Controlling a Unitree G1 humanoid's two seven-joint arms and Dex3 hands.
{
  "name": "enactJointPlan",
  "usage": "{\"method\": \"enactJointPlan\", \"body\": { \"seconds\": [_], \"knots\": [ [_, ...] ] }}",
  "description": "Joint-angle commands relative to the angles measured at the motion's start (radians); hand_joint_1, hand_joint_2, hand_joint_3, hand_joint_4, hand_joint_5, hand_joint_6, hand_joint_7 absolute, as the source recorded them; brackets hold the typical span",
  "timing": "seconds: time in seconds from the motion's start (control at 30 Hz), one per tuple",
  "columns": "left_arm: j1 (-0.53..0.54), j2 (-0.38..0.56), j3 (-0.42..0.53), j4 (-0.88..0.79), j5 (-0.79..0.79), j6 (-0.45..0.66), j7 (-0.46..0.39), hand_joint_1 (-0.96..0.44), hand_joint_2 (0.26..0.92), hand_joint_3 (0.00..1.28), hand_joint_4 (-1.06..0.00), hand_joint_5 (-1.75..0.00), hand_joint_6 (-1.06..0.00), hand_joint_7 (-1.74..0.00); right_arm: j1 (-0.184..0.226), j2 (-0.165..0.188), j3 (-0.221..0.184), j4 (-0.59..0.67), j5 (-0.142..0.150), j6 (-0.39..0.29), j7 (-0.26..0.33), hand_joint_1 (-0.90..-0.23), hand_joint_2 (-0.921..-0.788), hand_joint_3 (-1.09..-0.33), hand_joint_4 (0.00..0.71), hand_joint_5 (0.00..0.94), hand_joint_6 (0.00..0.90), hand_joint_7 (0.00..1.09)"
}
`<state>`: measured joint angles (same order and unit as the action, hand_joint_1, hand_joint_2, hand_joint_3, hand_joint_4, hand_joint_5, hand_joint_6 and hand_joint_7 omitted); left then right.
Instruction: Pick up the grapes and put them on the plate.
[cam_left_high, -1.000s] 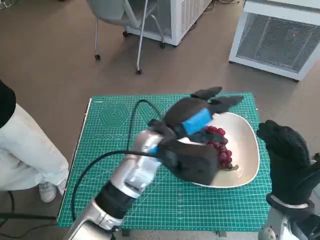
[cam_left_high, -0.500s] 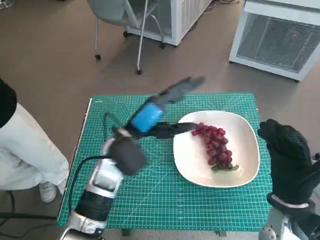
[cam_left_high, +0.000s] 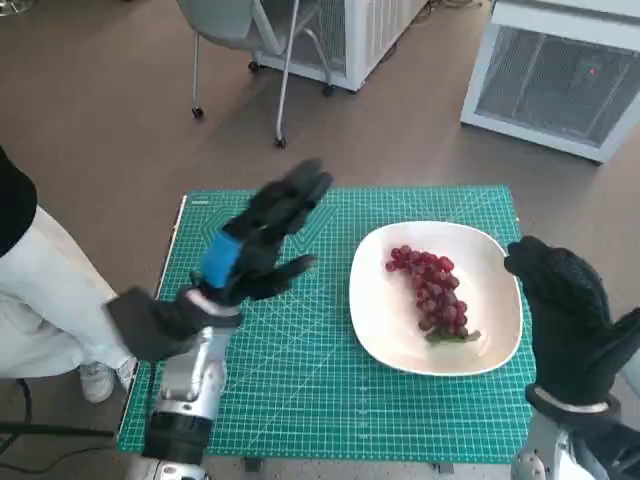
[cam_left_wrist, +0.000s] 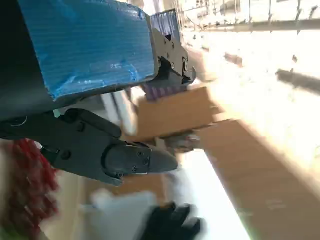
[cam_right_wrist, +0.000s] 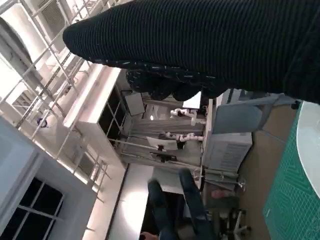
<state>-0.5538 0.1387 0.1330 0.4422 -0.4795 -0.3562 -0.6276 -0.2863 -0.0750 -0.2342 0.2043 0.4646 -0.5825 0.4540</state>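
Pulling back from the plate (cam_left_high: 500, 262), the left hand (cam_left_high: 255, 235) is spreading empty fingers well apart from the grapes (cam_left_high: 430, 292), which are lying on the plate, well below the loosely open right hand (cam_left_high: 560, 310).

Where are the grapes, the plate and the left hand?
grapes (cam_left_high: 430, 291): head view, middle of the bunch.
plate (cam_left_high: 377, 318): head view, bare white surface beside the bunch.
left hand (cam_left_high: 250, 245): head view, back near the blue tape.
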Motion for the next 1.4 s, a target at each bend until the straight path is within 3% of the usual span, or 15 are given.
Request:
{"method": "enactJointPlan", "body": {
  "seconds": [0.03,0.33,0.73,1.4],
  "knots": [
    [0.054,-0.014,0.031,-0.058,-0.063,0.048,-0.033,-0.42,0.921,0.25,-0.24,-0.01,-0.32,0.00,0.018,0.001,0.003,-0.006,-0.014,0.023,-0.016,-0.409,-0.921,-0.581,0.467,0.465,0.247,0.87],
    [0.092,-0.019,0.050,-0.095,-0.071,0.071,-0.040,-0.32,0.921,0.23,-0.24,-0.01,-0.31,0.00,0.020,0.001,0.008,-0.017,-0.023,0.033,-0.027,-0.406,-0.921,-0.577,0.467,0.465,0.250,0.87],
    [0.175,-0.022,0.049,-0.152,-0.039,0.068,-0.015,-0.33,0.921,0.21,-0.24,0.00,-0.33,-0.01,0.030,-0.011,0.008,-0.041,-0.025,0.062,-0.026,-0.409,-0.921,-0.569,0.468,0.465,0.258,0.87],
    [0.202,-0.018,0.048,-0.139,0.010,0.019,-0.025,-0.34,0.921,0.20,-0.23,0.00,-0.32,-0.01,0.039,-0.018,0.005,-0.061,-0.022,0.069,-0.020,-0.417,-0.921,-0.561,0.470,0.464,0.261,0.86]
  ]
}}
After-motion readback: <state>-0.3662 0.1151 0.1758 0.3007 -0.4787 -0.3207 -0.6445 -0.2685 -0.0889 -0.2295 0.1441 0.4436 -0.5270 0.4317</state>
